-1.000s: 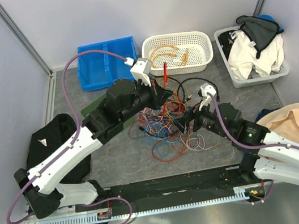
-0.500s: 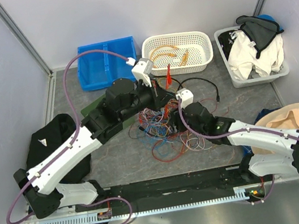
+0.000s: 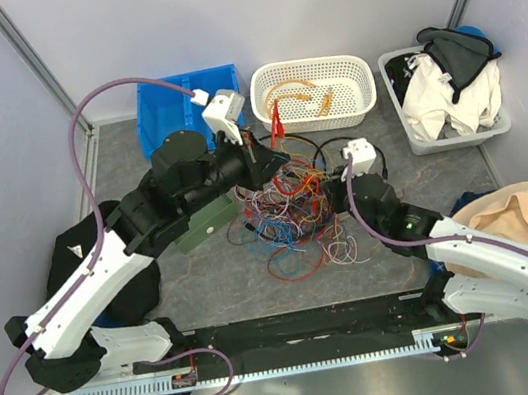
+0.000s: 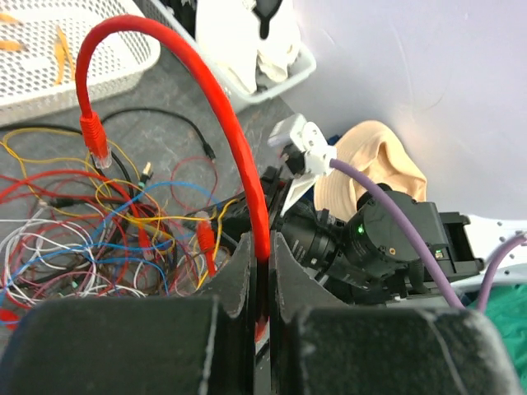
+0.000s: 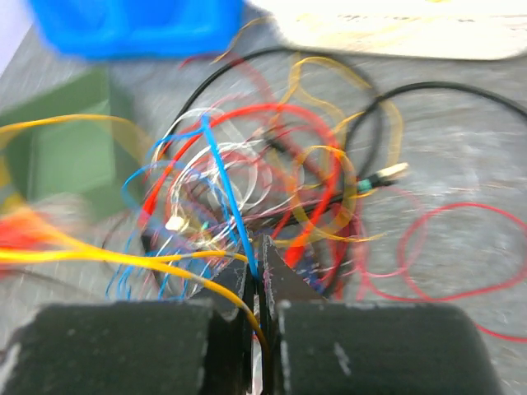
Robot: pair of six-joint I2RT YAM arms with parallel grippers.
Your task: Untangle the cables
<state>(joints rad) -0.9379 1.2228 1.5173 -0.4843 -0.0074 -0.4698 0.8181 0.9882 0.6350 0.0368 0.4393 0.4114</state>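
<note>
The cables (image 3: pixel 290 203) lie as a many-coloured tangle of thin wires in the middle of the table. My left gripper (image 3: pixel 262 152) hangs above the tangle's far edge, shut on a thick red cable (image 4: pixel 218 99). That cable arches up from the jaws and ends in a red plug (image 4: pixel 93 140). My right gripper (image 3: pixel 332 189) is above the right side of the tangle. In the right wrist view it (image 5: pixel 259 263) is shut on a thin blue wire (image 5: pixel 226 189), with a yellow wire (image 5: pixel 82 255) also running into the jaws.
A blue bin (image 3: pixel 174 116), a white basket (image 3: pixel 312 88) holding orange cables and a grey bin of clothes (image 3: pixel 445 96) line the back. A green box (image 3: pixel 202 223) sits by the left arm, with black cloth (image 3: pixel 81 253) at the left and a tan hat (image 3: pixel 516 216) at the right.
My right gripper has gone from open to shut on wires in the tangle. The left arm has pulled back and to the left, taking the red cable with it.
</note>
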